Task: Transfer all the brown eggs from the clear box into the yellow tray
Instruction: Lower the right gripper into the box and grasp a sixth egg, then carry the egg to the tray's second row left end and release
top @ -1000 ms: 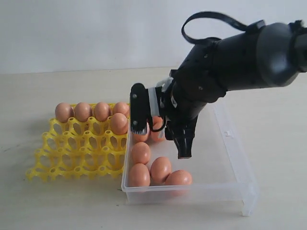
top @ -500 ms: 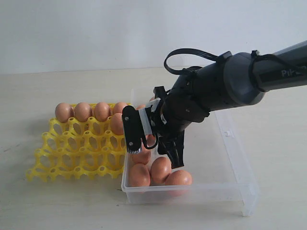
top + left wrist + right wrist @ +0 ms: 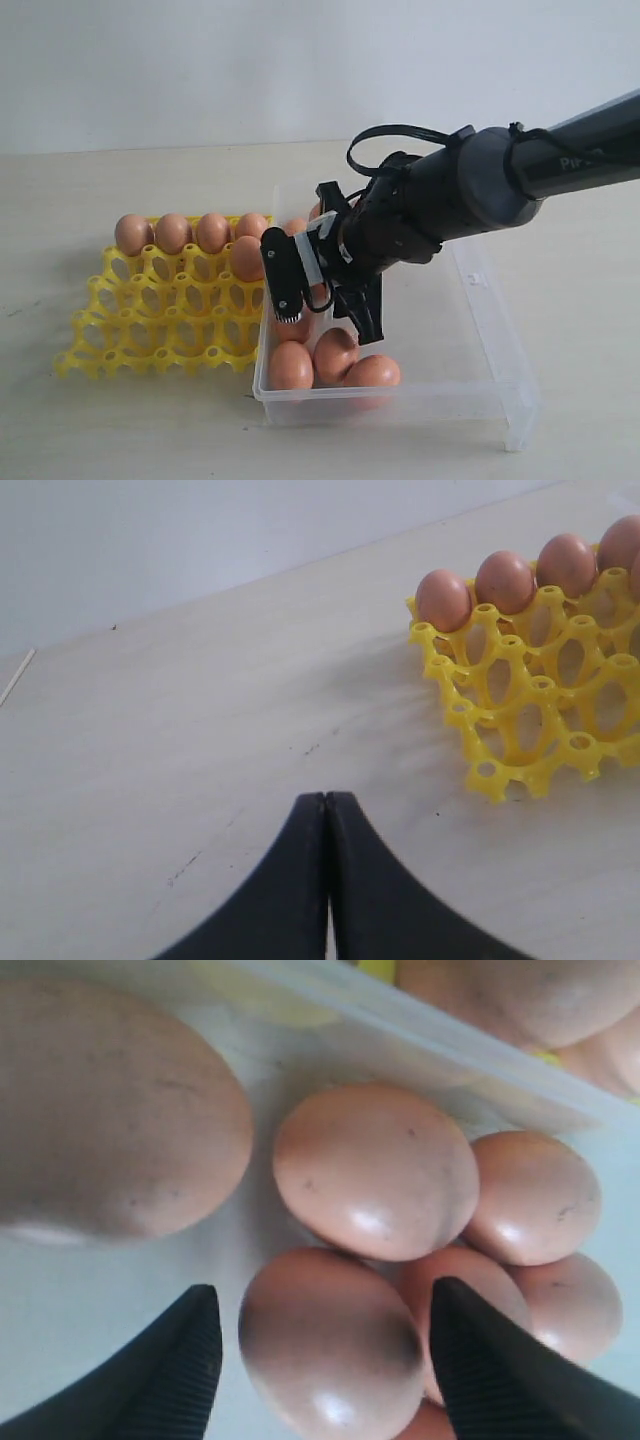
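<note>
table point(image 3: 130, 435): pale, flat; carries box + tray.
clear box point(image 3: 400, 398): right of centre, long sides run near-to-far. Its left wall is just beside the tray's right edge.
brown eggs, near lot point(image 3: 335, 352): 3 packed in the box's near-left corner, touching each other.
R gripper point(image 3: 328, 326): arm comes in from the right and dips into the left half of the box, just beyond those 3. Jaws wide apart, nothing held.
R wrist view: one egg point(image 3: 330, 1345) lies on the box floor betw. the fingers point(image 3: 170, 1375). A sliver of floor shows betw. egg and that pad. Contact on the other side: can't tell.
eggs farther in box: a few more behind/under the gripper, partly hidden. Count: can't tell.
yellow tray point(image 3: 150, 330): left of the box. 4 eggs in the far row, 1 more in the next row, just nearer than the rightmost one.
L gripper point(image 3: 327, 810): fingers pressed together, nothing betw. them. Over bare table near a tray corner; not seen in ext. view.
</note>
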Available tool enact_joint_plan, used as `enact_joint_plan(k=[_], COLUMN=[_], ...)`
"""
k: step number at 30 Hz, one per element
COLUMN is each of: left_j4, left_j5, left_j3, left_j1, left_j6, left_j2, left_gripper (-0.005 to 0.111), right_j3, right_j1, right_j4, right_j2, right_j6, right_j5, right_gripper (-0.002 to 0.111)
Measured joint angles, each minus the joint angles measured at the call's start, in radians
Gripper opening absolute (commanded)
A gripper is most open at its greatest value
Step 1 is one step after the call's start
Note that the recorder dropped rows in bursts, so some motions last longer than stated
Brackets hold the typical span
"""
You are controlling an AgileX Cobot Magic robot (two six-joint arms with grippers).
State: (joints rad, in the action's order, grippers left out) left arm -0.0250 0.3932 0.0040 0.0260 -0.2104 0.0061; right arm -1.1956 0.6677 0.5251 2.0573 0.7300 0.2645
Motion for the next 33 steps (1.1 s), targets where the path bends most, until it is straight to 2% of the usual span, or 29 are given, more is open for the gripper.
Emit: enact_joint_plan(k=[2, 3, 4, 5, 6, 10, 17, 23, 33], left_j4=[0.000, 0.000, 0.000, 0.000, 0.000, 0.000, 0.000, 0.000, 0.000], left_j5=[0.000, 0.000, 0.000, 0.000, 0.000, 0.000, 0.000, 0.000, 0.000], left_j3=[0.000, 0.000, 0.000, 0.000, 0.000, 0.000, 0.000, 0.000, 0.000], left_j1=[0.000, 0.000, 0.000, 0.000, 0.000, 0.000, 0.000, 0.000, 0.000], left_j6=[0.000, 0.000, 0.000, 0.000, 0.000, 0.000, 0.000, 0.000, 0.000], left_j2=[0.000, 0.000, 0.000, 0.000, 0.000, 0.000, 0.000, 0.000, 0.000], left_gripper=[0.000, 0.000, 0.000, 0.000, 0.000, 0.000, 0.000, 0.000, 0.000], right_j3=[0.000, -0.004, -0.017, -0.025, -0.039, -0.059, -0.061, -0.061, -0.061], right_j1=[0.000, 0.000, 0.000, 0.000, 0.000, 0.000, 0.000, 0.000, 0.057], right_j4=[0.001, 0.002, 0.003, 0.003, 0.005, 0.005, -0.161, -0.311, -0.322], right_j2=[0.016, 0.021, 0.023, 0.027, 0.029, 0.014, -0.115, -0.180, -0.093], right_j6=[0.000, 0.000, 0.000, 0.000, -0.004, -0.082, -0.323, -0.546, -0.829], right_j5=[-0.013, -0.013, 0.008, 0.023, 0.054, 0.133, 0.105, -0.122, -0.452], right_gripper=[0.046, 0.032, 0.023, 0.007, 0.000, 0.000, 0.000, 0.000, 0.000])
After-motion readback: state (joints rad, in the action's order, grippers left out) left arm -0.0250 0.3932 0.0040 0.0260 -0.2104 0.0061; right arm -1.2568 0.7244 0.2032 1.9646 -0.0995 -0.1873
